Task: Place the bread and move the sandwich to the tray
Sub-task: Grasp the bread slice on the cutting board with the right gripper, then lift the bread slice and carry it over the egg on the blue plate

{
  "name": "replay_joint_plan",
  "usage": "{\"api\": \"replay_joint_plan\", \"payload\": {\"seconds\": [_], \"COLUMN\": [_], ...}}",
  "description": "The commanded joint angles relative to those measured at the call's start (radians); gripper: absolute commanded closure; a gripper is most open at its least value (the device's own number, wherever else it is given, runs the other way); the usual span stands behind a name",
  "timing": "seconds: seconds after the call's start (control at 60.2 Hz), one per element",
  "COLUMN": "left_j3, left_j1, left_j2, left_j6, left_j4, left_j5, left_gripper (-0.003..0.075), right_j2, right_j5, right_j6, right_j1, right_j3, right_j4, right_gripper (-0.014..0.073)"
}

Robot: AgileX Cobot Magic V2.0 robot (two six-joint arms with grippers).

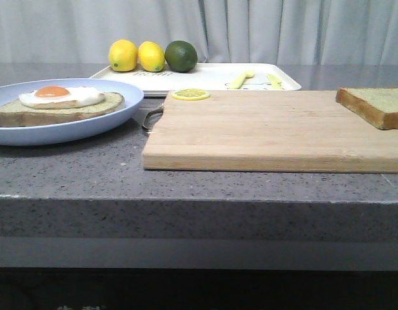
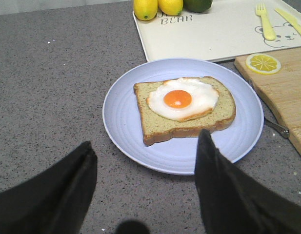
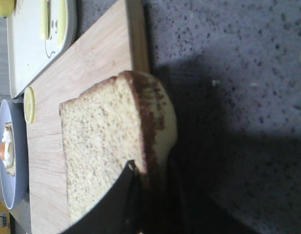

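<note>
Spanning whole scene: grey speckled worktop (image 1: pixel 76 174). Wooden cutting board (image 1: pixel 269 132) at centre-right, bread (image 1: pixel 376 105) on its right end. White tray (image 1: pixel 211 76) behind board, carrying two lemons (image 1: pixel 137 55), avocado (image 1: pixel 180 55), yellow fork (image 2: pixel 265 20). Pale blue plate (image 1: pixel 89 123) left of board, sandwich (image 2: pixel 184 108) on it, egg up. Lemon slice (image 1: pixel 190 94) on board's far-left corner. Left gripper (image 2: pixel 145 161) over plate's near rim, jaws spread, holding nothing. Right gripper (image 3: pixel 150 195) jaws pinching bread's crust edge.

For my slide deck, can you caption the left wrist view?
Open left claw poised above the egg-topped sandwich on its blue plate, white tray behind.
</note>
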Motion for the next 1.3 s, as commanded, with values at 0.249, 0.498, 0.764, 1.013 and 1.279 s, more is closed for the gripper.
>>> {"api": "replay_joint_plan", "payload": {"seconds": [0.249,0.498,0.764,1.013,1.279], "left_j3": [-0.035,-0.035,-0.035,-0.035,-0.035], "left_j1": [-0.009,-0.009,-0.009,-0.009,-0.009], "left_j2": [0.009,0.009,0.009,0.009,0.009], "left_j6": [0.000,0.000,0.000,0.000,0.000], "left_j4": [0.009,0.009,0.009,0.003,-0.001], "left_j5": [-0.067,-0.067,-0.067,-0.067,-0.067], "left_gripper": [0.0288,0.0288,0.0288,0.0288,0.0288], "right_j2": [-0.112,-0.193,-0.230,-0.230,-0.222], "right_j5": [0.150,0.150,0.150,0.038,-0.238], "right_j6": [-0.005,0.027,0.037,0.037,0.037], "right_j1": [0.004,0.072,0.269,0.519,0.832], "right_j3": [-0.025,-0.025,-0.025,-0.025,-0.025], "right_j4": [0.112,0.194,0.351,0.518,0.666], "right_gripper": [0.0505,0.0505,0.0505,0.0505,0.0505]}}
